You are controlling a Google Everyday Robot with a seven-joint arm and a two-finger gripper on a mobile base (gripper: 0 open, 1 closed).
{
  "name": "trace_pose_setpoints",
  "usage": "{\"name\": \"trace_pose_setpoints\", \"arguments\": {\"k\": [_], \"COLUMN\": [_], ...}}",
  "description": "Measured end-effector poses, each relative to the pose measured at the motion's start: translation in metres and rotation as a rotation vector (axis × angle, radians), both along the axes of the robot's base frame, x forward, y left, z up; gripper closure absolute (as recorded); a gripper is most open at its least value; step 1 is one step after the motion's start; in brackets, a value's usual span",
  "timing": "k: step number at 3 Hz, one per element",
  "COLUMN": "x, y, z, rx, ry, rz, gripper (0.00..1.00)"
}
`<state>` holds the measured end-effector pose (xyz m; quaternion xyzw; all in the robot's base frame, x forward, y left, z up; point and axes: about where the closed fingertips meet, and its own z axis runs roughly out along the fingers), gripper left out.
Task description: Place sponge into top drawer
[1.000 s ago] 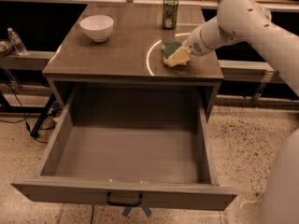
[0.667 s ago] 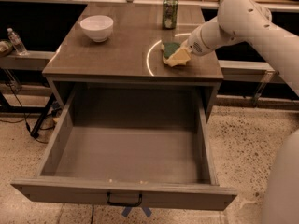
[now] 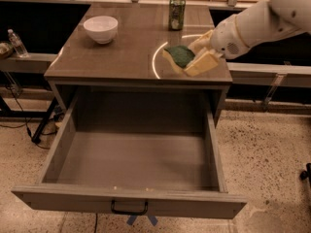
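Camera view: table [image 3: 126,57] over the pulled-out top drawer [image 3: 131,205].
bowl [image 3: 100,28]: white, table's left rear.
can [image 3: 176,13]: green, upright, rear.
sponge [image 3: 179,55]: green face up, at table's right front.
hand [image 3: 189,58]: clamped on sponge from the right.

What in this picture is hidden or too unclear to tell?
Camera view:
- Sponge: right end covered by the gripper at the tabletop's front right; lifted.
- Arm: cut off by right edge.
- Can: label too blurred to read.
- Drawer: floor nearest front hidden by its front panel.
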<state>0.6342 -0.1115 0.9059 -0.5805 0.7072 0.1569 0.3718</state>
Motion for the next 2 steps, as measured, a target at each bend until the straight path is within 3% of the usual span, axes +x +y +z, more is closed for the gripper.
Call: {"name": "trace_pose_setpoints", "arguments": {"k": [1,2], "x": [-0.062,-0.07], "y": [0.0,0.0], "z": [0.033,0.019], "rx": [-0.014,-0.031], "ry": [-0.007,0.047], "rz": [0.245,0.259], "gripper": [1.0,1.0]}}
